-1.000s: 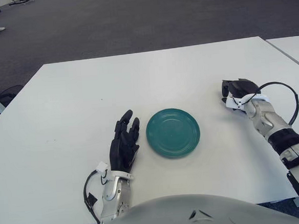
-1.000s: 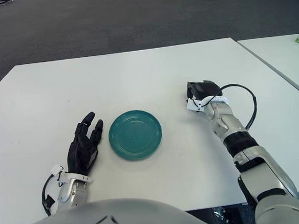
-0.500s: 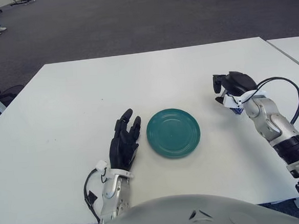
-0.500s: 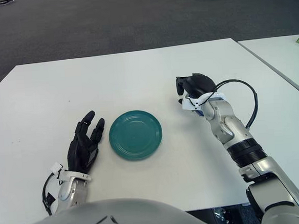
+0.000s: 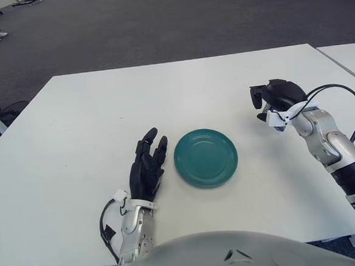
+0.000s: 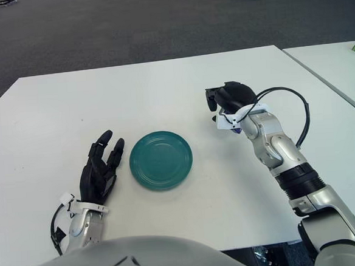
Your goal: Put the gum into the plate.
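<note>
Nearest you, the left hand (image 5: 147, 171) lies open, fingers spread, just left of the one green plate (image 5: 205, 157), which holds nothing. Beyond the plate to its right, your right hand (image 5: 271, 97) has lifted off the white table (image 5: 73, 128) and edged plateward, fingers curled around one small bluish piece, likely the gum (image 5: 279, 128). So pickup looks done; carry remains.

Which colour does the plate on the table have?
The plate is dark teal green, seen best in the left eye view.
</note>
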`<state>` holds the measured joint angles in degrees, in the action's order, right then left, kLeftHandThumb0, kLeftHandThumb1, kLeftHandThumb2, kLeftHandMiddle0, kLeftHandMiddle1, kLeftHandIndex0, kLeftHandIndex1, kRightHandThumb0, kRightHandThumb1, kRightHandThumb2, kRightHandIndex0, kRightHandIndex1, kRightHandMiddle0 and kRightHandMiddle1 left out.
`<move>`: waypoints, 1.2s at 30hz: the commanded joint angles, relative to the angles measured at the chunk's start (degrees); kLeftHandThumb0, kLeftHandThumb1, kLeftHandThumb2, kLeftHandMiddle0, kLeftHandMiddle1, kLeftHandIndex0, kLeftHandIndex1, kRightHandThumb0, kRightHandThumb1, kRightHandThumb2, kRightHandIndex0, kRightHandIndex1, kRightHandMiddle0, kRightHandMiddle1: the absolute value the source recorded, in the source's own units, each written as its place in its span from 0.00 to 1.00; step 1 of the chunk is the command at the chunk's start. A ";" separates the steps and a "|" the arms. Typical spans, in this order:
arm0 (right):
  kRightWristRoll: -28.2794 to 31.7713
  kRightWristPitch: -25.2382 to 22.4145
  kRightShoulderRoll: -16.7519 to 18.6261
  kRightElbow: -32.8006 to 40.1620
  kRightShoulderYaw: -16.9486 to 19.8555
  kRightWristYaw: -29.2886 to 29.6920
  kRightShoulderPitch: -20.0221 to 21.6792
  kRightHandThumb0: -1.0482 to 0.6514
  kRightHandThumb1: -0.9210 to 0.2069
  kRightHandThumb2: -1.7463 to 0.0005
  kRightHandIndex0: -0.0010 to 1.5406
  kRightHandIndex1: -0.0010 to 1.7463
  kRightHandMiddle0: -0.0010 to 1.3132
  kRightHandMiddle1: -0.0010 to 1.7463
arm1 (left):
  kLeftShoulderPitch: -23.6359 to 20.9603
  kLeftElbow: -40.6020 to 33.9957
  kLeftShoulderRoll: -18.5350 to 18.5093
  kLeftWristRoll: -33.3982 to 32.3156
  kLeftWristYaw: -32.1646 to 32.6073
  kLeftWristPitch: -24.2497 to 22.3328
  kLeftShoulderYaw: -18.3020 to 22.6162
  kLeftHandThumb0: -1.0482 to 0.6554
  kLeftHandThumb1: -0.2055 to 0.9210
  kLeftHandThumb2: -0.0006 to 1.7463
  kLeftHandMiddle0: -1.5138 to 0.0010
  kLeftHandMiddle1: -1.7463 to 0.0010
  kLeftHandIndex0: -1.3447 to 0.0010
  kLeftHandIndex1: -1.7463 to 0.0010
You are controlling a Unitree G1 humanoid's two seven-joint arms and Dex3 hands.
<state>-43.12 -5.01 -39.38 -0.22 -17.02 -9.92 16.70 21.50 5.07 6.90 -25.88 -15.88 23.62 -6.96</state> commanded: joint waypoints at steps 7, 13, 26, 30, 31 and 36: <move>-1.04 -0.74 0.30 1.16 1.49 -2.01 0.85 0.33 0.55 0.23 0.64 1.00 0.48 1.00 | -0.68 3.27 3.01 0.93 1.29 -0.95 0.82 0.10 1.00 0.51 0.78 1.00 1.00 0.56; -0.89 -1.49 1.03 1.82 1.79 -2.91 0.75 0.33 0.56 0.23 0.63 1.00 0.48 1.00 | -0.97 3.66 2.74 1.50 1.57 -0.71 0.88 0.10 1.00 0.52 0.79 1.00 1.00 0.58; -1.67 -0.89 0.99 2.34 1.53 -3.95 0.91 0.34 0.52 0.26 0.59 1.00 0.45 1.00 | -1.05 4.19 3.01 0.75 0.78 -0.42 1.07 0.10 1.00 0.51 0.78 0.99 1.00 0.55; -1.44 -0.57 0.89 3.30 1.97 -3.98 0.67 0.34 0.52 0.26 0.59 1.00 0.45 1.00 | -1.10 4.54 2.93 0.45 0.38 -0.28 1.16 0.10 1.00 0.51 0.78 0.99 1.00 0.55; -1.44 -0.51 0.90 3.57 2.01 -4.00 0.63 0.34 0.52 0.26 0.59 1.00 0.45 1.00 | -1.17 4.64 2.88 0.38 0.27 -0.24 1.20 0.10 1.00 0.51 0.79 1.00 1.00 0.56; -1.85 -0.31 1.08 5.07 1.87 -4.08 0.98 0.34 0.51 0.27 0.60 1.00 0.45 1.00 | -1.28 4.57 2.82 1.13 0.69 0.06 1.00 0.09 1.00 0.52 0.80 1.00 1.00 0.58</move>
<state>-44.28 -5.81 -38.72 3.47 -15.84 -13.91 16.73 20.45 6.50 6.71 -24.63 -15.61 24.90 -6.69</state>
